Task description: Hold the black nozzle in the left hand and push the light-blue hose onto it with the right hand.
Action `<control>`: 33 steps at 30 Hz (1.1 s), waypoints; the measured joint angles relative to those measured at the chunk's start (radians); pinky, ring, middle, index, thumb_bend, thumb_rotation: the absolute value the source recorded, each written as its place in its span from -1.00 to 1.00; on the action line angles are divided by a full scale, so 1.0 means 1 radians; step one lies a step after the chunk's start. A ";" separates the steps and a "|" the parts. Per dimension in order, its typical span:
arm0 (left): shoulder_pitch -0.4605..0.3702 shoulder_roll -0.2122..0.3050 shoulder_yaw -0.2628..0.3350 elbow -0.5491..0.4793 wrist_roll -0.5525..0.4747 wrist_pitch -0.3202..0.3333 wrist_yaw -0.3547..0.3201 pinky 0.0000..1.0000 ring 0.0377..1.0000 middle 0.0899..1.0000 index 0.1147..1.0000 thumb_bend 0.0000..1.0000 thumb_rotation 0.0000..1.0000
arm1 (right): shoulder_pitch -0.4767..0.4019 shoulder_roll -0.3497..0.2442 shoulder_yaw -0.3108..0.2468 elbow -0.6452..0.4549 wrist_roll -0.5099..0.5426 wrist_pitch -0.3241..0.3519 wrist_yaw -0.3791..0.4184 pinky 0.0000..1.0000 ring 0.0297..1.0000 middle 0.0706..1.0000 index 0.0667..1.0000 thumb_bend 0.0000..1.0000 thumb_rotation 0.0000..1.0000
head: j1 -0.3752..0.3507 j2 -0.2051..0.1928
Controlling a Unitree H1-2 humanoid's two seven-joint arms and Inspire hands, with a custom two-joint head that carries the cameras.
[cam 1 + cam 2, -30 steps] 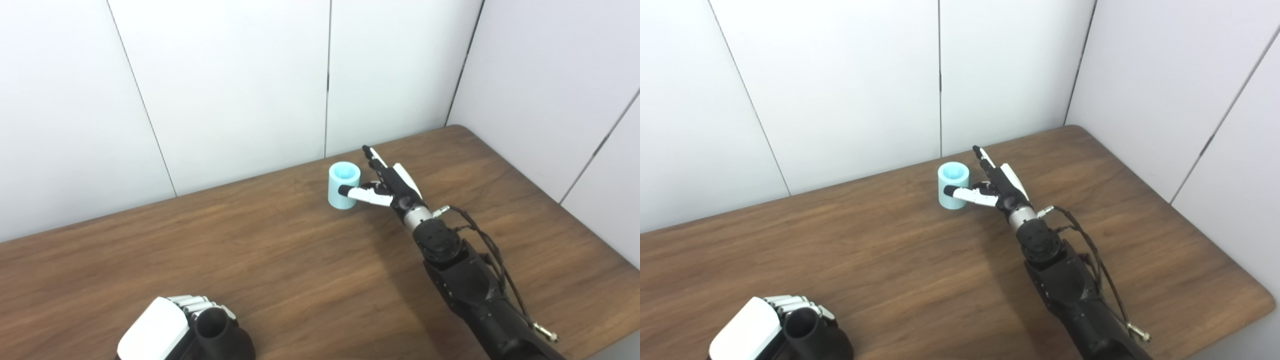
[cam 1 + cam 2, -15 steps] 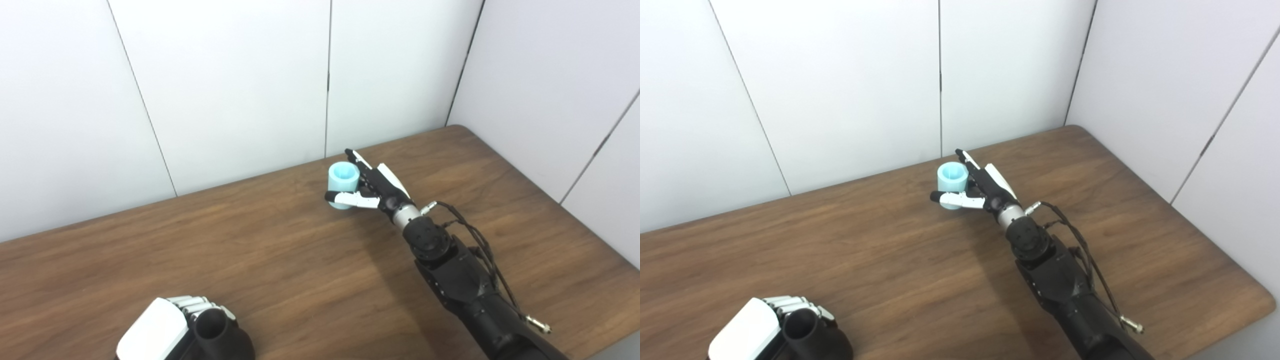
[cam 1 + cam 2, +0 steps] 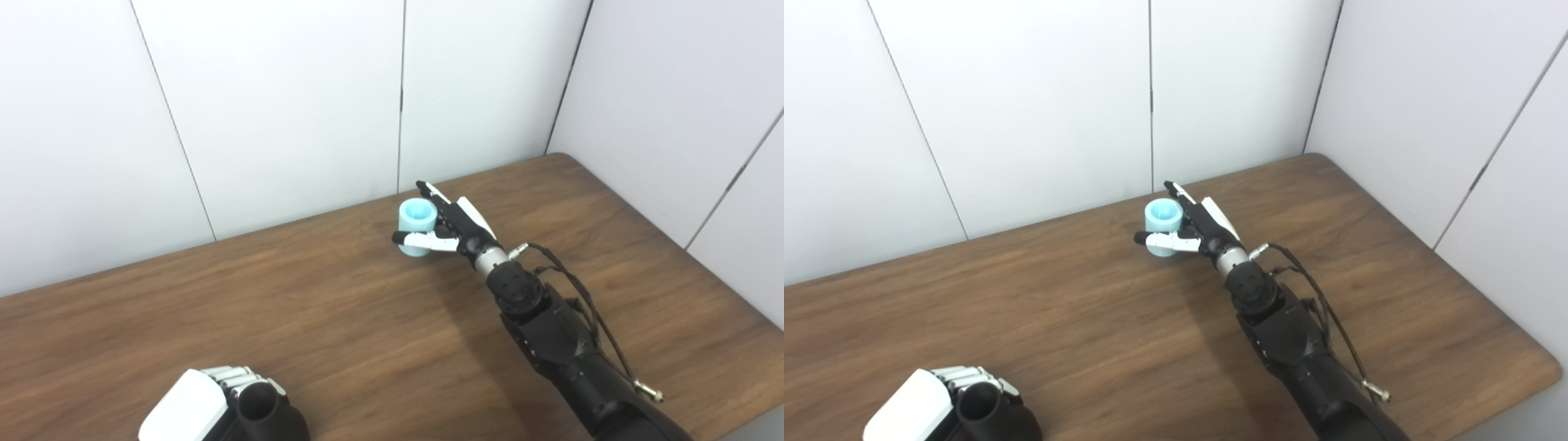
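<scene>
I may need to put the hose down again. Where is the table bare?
Bare wood spans between the left hand gripping the black nozzle and the light-blue hose; also right of the right hand. Crowded only around the hose.

No readable text, labels, brands or numbers anywhere in either view.

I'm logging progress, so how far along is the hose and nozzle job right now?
Done: the left robot hand holds the black nozzle at the table's near edge. In hand: the right robot hand brackets the upright light-blue hose, thumb in front, fingers behind, not visibly closed. Left: grasp, carry over, push it on.
</scene>
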 measured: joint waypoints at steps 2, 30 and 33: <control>0.000 0.000 0.000 0.000 -0.001 0.000 0.000 -0.14 0.05 -0.11 -0.17 0.04 -1.00 | 0.000 0.008 -0.006 0.000 -0.003 0.001 -0.013 0.51 0.62 0.61 0.58 1.00 -0.30 | 0.000 0.000; 0.011 -0.005 0.023 -0.019 -0.001 0.000 -0.037 -0.13 0.06 -0.11 -0.17 0.04 -1.00 | 0.010 -0.017 0.048 -0.049 -0.087 -0.003 -0.003 -0.24 -0.21 -0.11 -0.02 0.03 -1.00 | 0.000 0.005; 0.011 -0.006 0.025 -0.019 -0.001 0.000 -0.039 -0.13 0.06 -0.11 -0.17 0.04 -1.00 | 0.032 -0.019 0.051 -0.083 -0.088 -0.010 0.005 -0.25 -0.22 -0.12 0.01 0.02 -1.00 | 0.006 0.005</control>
